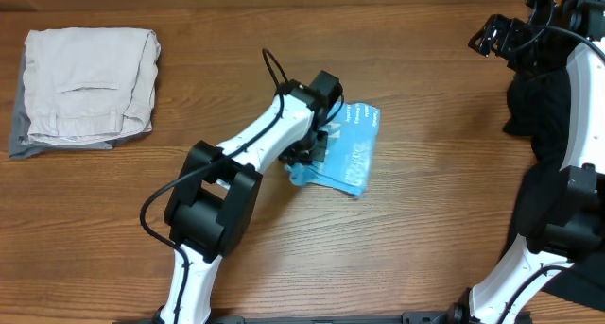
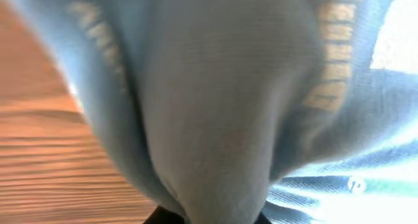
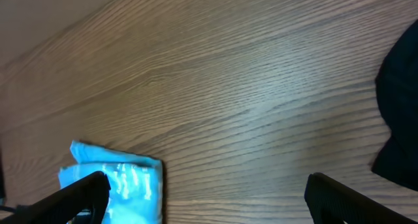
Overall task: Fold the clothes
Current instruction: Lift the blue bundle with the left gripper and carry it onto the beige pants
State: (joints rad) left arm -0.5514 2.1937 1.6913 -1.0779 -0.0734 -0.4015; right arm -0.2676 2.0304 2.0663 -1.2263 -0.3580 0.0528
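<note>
1. Wood-grain table [image 1: 425, 220] is seen across all the views, its boards running side to side in the overhead picture
2. A light blue T-shirt [image 1: 357, 156] is found near the centre of the overhead view, slightly towards 3 o'clock, lying as a small folded bundle with white lettering showing on its upper face
3. The left arm [image 1: 246, 140] is stretched in from 7 o'clock, and the left gripper [image 1: 315, 150] is set on the bundle's 9 o'clock edge
4. In the left wrist view the frame is filled by blue cloth, drawn into a ridge that narrows at 6 o'clock between two dark fingertips; the shirt is taken as pinched in closed jaws
5. The right gripper [image 1: 496, 33] is held at 2 o'clock in the overhead view, well apart from the shirt
6. Its fingers [image 3: 81, 194] are seen spread wide in the right wrist view, with only bare wood between them and nothing grasped; the shirt shows at 8 o'clock there, beside the left-hand finger
7. Black fabric [image 1: 541, 102] is draped at 3 o'clock along the right arm
8. A pile of folded clothing [image 1: 87, 83], beige over grey, is placed at 10 o'clock, well apart from both grippers
</note>
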